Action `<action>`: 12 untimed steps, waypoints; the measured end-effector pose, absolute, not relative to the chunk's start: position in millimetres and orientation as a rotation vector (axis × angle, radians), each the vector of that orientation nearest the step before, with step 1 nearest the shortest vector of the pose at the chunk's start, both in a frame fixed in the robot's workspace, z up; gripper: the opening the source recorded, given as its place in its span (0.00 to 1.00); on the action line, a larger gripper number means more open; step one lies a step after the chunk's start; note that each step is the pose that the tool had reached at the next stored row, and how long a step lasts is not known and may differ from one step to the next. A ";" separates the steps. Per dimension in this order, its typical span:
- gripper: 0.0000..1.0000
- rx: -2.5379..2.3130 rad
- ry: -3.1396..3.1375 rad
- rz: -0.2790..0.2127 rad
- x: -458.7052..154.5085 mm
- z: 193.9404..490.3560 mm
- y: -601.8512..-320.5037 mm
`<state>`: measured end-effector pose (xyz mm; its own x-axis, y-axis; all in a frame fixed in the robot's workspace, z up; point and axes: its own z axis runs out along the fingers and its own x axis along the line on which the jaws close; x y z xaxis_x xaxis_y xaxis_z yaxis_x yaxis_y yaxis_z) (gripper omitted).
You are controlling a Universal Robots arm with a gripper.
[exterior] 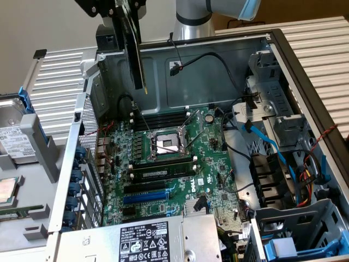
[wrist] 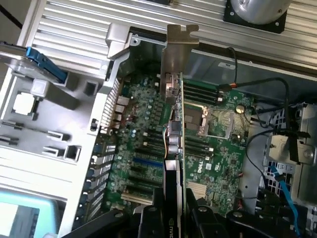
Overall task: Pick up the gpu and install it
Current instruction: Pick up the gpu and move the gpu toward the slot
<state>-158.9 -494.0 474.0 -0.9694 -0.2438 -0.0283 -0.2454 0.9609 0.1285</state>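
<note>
1. Gripped the gpu (exterior: 134, 52) in part-closed gripper (wrist: 174, 210), well above the motherboard (exterior: 212, 164).
2. Hung edge-on, long axis near vertical, lower end pointing at the motherboard.
3. Noted open case (exterior: 218, 60) around the motherboard, ribbed metal tabletop (exterior: 322, 49) beyond.

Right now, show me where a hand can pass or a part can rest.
Free: ribbed table beyond the case wall on the exterior view's right, and on its left near the blue latch. Crowded: cables and fans right of the green board; the card hangs over the board's far left.
</note>
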 end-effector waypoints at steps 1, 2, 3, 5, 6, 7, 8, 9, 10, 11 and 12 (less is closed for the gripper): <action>0.27 -0.415 3.096 0.206 -158.9 473.9 -494.0; 0.27 -0.442 3.093 0.206 -158.9 473.9 -494.0; 0.27 -0.464 3.091 0.206 -159.0 474.0 -494.0; 0.27 -0.466 3.091 0.206 -158.9 474.0 -494.0; 0.27 -0.474 3.090 0.206 -158.8 473.9 -493.7; 0.27 -0.501 3.087 0.206 -158.9 473.8 -493.8; 0.27 -0.528 3.084 0.207 -158.9 473.7 -493.8; 0.27 -0.557 3.080 0.207 -158.9 473.7 -493.8; 0.27 -0.585 3.076 0.207 -158.9 473.7 -493.8; 0.27 -0.614 3.072 0.207 -158.9 473.7 -493.8; 0.27 -0.642 3.067 0.207 -158.9 473.7 -493.8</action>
<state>-158.9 -493.8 473.7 -0.9165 -0.3990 -0.0283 -0.3992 0.9078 0.1286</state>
